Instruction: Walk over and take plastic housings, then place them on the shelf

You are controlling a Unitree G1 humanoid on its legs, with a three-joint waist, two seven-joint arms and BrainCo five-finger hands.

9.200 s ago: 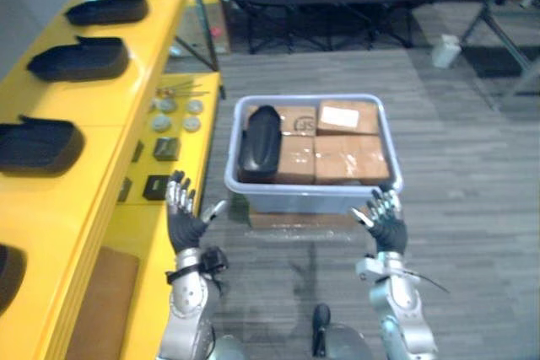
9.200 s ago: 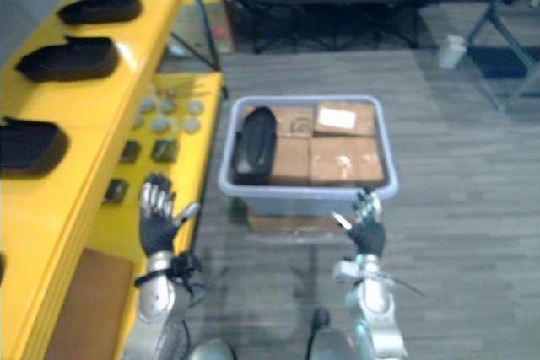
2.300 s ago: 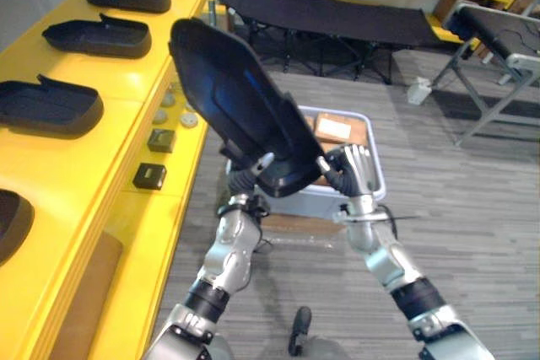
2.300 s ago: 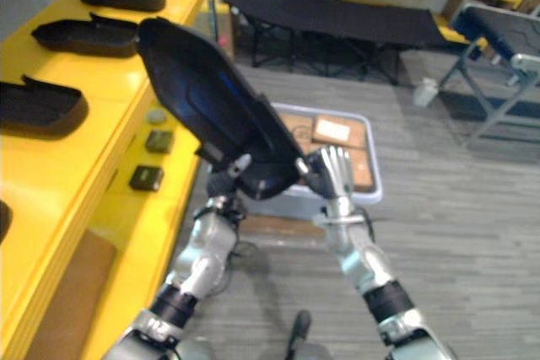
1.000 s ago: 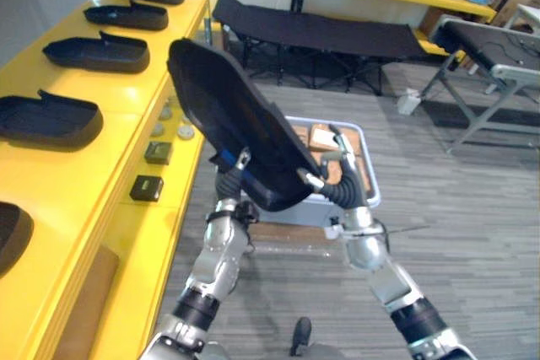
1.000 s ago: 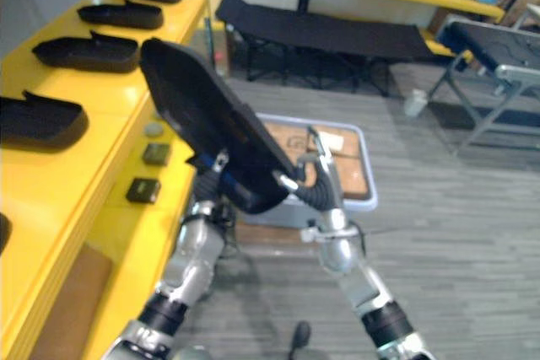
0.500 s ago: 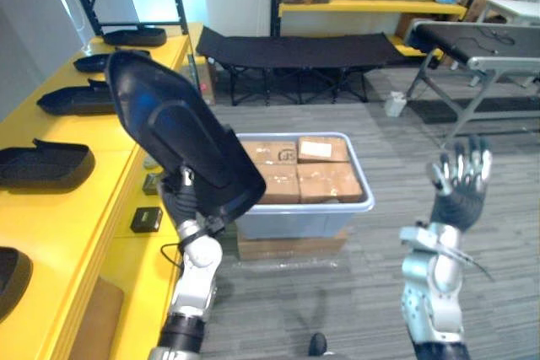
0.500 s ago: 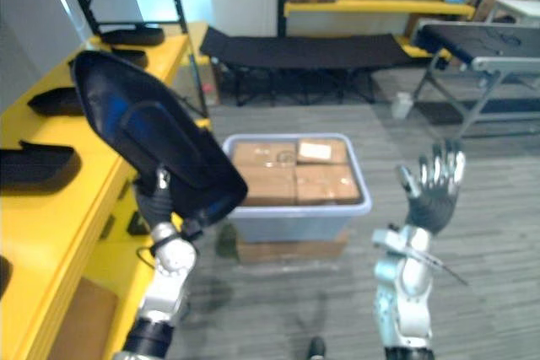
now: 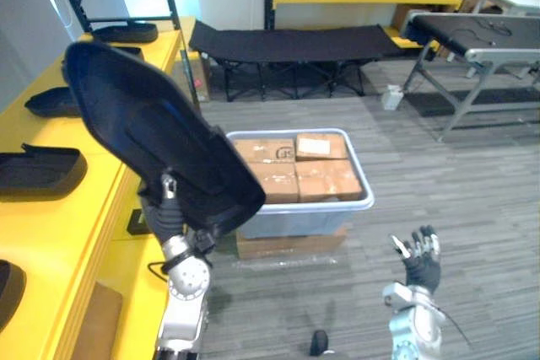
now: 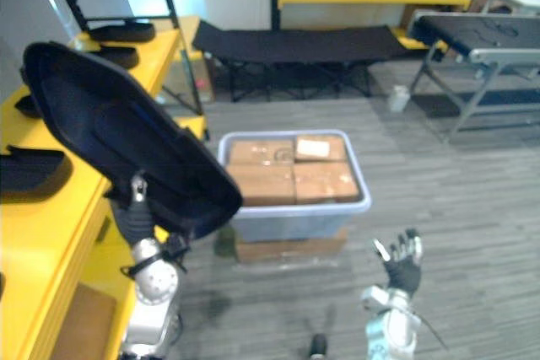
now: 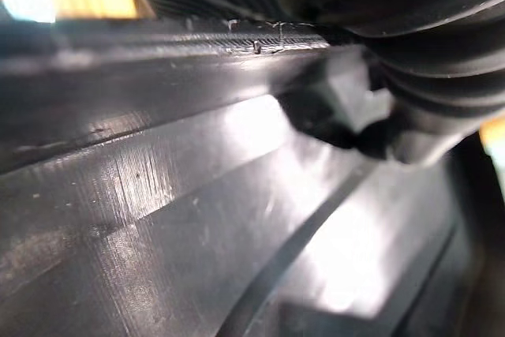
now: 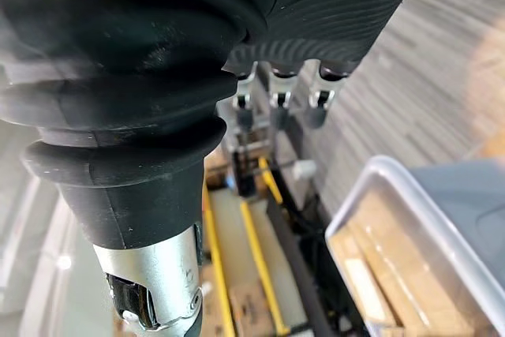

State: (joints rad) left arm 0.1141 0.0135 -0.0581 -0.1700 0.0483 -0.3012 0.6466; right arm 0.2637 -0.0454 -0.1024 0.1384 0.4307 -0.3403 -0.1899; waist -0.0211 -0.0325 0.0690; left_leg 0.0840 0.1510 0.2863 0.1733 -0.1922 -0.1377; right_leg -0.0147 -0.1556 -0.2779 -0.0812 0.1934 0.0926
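Left eye view: the left hand (image 9: 162,212) is clamped on the lower end of a big black housing (image 9: 152,124), with 1 silver finger hooked over its rim. The housing is up in the air, above the front edge of the yellow shelf (image 9: 59,225), and rests on nothing. Its long axis climbs from the hand up and towards the robot's left, steeply tilted. Other housings (image 9: 38,170) lie flat in a row along the shelf, with bare yellow between the nearest 2. A grey bin (image 9: 295,212) of cardboard boxes (image 9: 325,179) stands on a cardboard box beside the shelf's front edge. The right hand (image 9: 419,257) hangs low to the right of the bin, spread wide and holding nothing.

Right eye view: the same layout, with the housing's upper end reaching over the shelf. The left hand is plainly the nearer one to the shelf; the right is well apart from it.

Left wrist view: the housing's smooth black surface sits pressed against the hand's ribbed dark cover.

Right wrist view: straight fingers (image 12: 274,108) point out over the floor, with a corner of the bin off to the lower right.

Judging from this, the next move means swinging the housing further left and tipping its long axis down flat, across the shelf like its neighbours.
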